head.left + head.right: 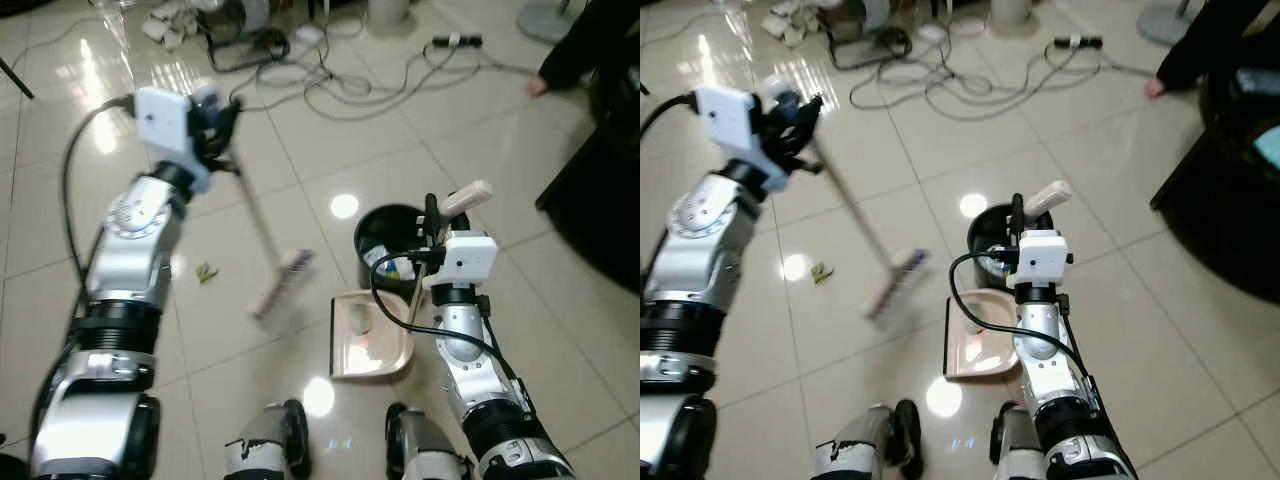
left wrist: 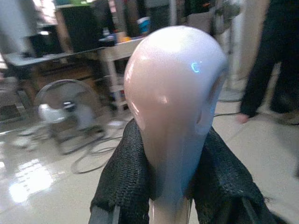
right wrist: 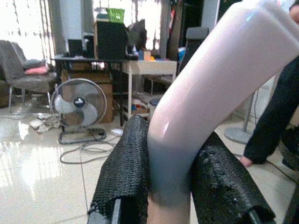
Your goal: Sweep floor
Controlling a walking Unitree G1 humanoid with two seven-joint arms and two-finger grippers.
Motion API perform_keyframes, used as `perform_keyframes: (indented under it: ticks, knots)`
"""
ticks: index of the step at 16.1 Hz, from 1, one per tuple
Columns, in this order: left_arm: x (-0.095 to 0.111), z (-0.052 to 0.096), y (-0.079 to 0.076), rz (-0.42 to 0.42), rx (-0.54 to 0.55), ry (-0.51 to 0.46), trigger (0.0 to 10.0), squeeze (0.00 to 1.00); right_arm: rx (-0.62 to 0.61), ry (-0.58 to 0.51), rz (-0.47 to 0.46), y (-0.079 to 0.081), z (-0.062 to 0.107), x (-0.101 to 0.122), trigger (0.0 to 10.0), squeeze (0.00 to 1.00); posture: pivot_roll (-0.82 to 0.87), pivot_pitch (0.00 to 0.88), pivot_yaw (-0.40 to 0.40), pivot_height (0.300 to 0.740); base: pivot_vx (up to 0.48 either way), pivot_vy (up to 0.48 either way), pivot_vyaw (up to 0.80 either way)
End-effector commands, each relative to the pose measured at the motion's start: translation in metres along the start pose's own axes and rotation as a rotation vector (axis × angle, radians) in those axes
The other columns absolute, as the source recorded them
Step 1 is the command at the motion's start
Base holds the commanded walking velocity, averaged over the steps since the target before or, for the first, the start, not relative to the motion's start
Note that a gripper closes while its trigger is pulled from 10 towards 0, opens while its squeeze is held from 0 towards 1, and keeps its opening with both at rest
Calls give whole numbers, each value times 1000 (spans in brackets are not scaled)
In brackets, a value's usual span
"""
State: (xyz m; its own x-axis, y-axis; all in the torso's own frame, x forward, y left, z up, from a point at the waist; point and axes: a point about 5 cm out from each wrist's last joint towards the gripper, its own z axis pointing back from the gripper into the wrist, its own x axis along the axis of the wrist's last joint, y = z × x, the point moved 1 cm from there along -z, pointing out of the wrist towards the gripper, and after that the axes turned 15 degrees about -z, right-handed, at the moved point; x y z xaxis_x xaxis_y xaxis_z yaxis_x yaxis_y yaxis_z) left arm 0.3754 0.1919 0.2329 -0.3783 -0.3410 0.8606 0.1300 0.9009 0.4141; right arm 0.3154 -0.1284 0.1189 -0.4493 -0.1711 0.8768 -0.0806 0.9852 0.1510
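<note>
Broom (image 1: pixel 283 284): head low over the tiled floor (image 1: pixel 330 150), blurred, stick slanting up to the left gripper (image 1: pixel 222 118), which is clamped on its pale rounded handle top. Dustpan (image 1: pixel 368 335): flat on the floor beside a black bin (image 1: pixel 388 240), its upright pale handle clasped by the right gripper (image 1: pixel 432 212). Litter scrap (image 1: pixel 206 272): on the tiles left of the broom head. Cables (image 1: pixel 350 75) and a person's hand (image 1: pixel 538 86) beyond.

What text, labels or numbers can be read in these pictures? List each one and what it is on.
None can be read.
Bin: a blue and white item inside may carry print, too blurred to read.
Broom, dustpan, both wrist cameras: no markings visible.
Desk items in the right wrist view: too small to read.
</note>
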Motion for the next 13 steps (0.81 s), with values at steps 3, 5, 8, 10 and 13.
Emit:
perform_keyframes:
  ticks: [3,5,8,10,13]
  knots:
    - [-11,8,24,-143,126,67,10000,0,56,-86,-100,17,-15,20,10000,0,6,97,70,740,0,0,0]
    - [-21,17,13,-145,99,83,10000,0,108,-107,-172,29,-25,31,10000,0,-1,89,70,740,0,0,0]
    - [-32,28,-2,-136,84,100,10000,0,150,-186,-254,39,-41,57,10000,0,-4,82,72,740,0,0,0]
    - [-35,36,-8,-127,78,114,10000,0,161,-257,-290,39,-53,83,10000,0,-9,82,78,740,0,0,0]
    - [-41,47,-18,-110,57,134,10000,0,157,-336,-305,31,-68,123,10000,0,-21,86,82,740,0,0,0]
